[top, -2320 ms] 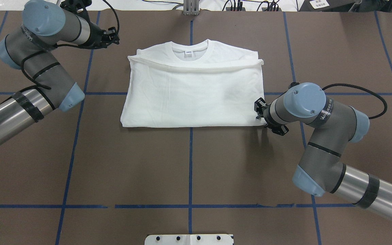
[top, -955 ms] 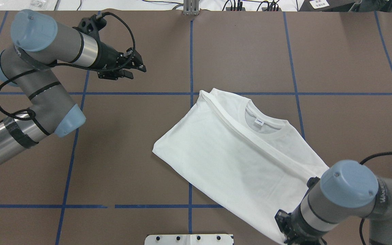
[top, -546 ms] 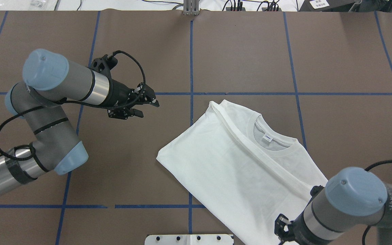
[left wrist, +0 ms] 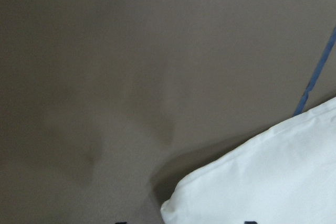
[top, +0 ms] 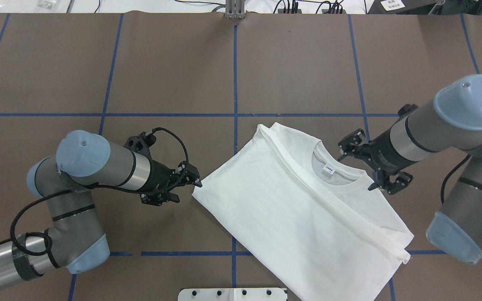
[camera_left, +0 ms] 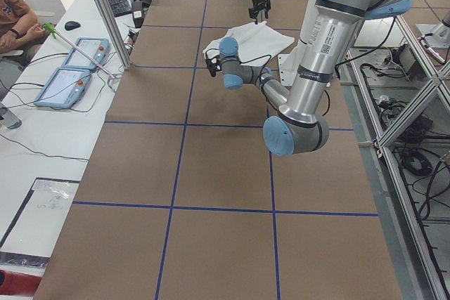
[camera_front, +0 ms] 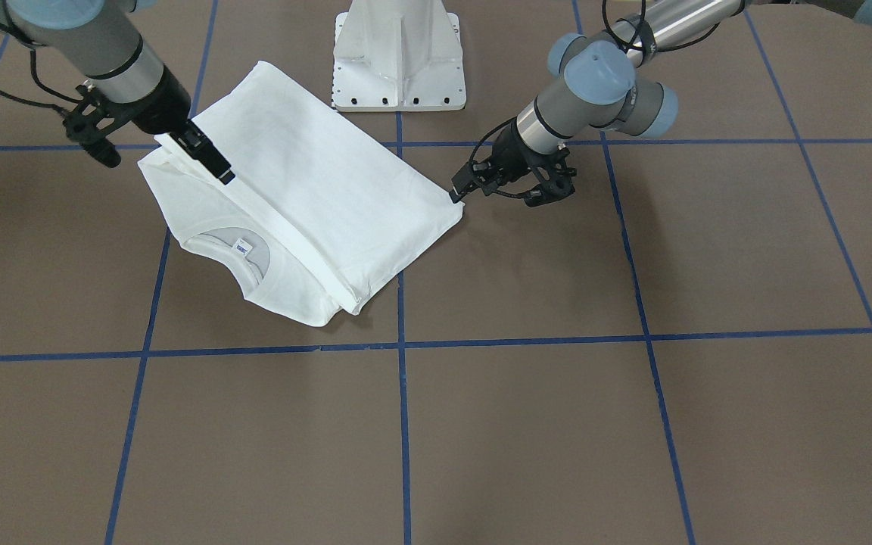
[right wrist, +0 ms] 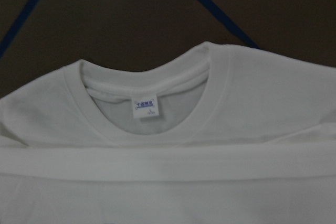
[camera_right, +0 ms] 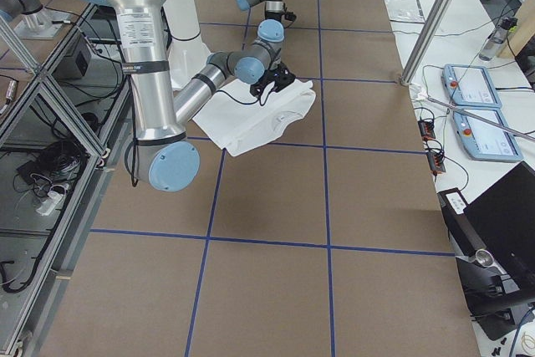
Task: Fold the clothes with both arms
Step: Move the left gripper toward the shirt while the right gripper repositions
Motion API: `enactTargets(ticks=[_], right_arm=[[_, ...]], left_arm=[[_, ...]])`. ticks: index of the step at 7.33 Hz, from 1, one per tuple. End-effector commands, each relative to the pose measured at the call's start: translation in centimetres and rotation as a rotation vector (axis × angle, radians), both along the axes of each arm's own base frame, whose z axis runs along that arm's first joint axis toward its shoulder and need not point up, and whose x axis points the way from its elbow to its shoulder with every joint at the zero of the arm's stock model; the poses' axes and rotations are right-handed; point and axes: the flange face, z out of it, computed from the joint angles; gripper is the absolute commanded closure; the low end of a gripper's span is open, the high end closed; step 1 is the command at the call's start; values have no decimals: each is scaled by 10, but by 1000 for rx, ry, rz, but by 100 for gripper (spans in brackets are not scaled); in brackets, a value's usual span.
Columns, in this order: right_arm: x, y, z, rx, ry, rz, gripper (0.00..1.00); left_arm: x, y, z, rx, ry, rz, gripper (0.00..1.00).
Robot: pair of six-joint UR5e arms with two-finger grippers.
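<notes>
The T-shirt [top: 291,209] lies folded and skewed on the brown counter [top: 161,62], its collar [top: 337,186] toward the right arm. One corner sits just in front of the left tool [top: 188,188], whose jaws stand apart and hold nothing. The right tool [top: 357,169] is likewise spread and empty beside the collar (whether it touches the cloth I cannot tell). If either tool closes on only the top layer, or the left one nudges the corner before pinching, the stacked layers could slide apart and the next fold come out crooked.
</notes>
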Motion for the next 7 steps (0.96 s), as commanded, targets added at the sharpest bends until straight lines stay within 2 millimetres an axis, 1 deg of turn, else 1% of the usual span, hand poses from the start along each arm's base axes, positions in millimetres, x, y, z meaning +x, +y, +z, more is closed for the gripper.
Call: enactTargets(ticks=[1, 2, 3, 4, 6, 7], right_arm=[[35, -65, 32, 156, 71, -23, 0], [35, -70, 35, 166, 78, -30, 0], [36, -70, 38, 161, 82, -32, 0], [36, -70, 39, 160, 84, -31, 0], [32, -73, 48, 146, 96, -35, 0], [33, -73, 43, 150, 90, -32, 0]], left_arm=[[17, 13, 0, -1, -5, 22, 22], [18, 13, -5, 2, 2, 22, 27], [19, 11, -4, 5, -1, 19, 28], [21, 7, -8, 24, -2, -22, 30], [25, 6, -9, 35, -5, -45, 36], [25, 6, -8, 34, -8, -46, 41]])
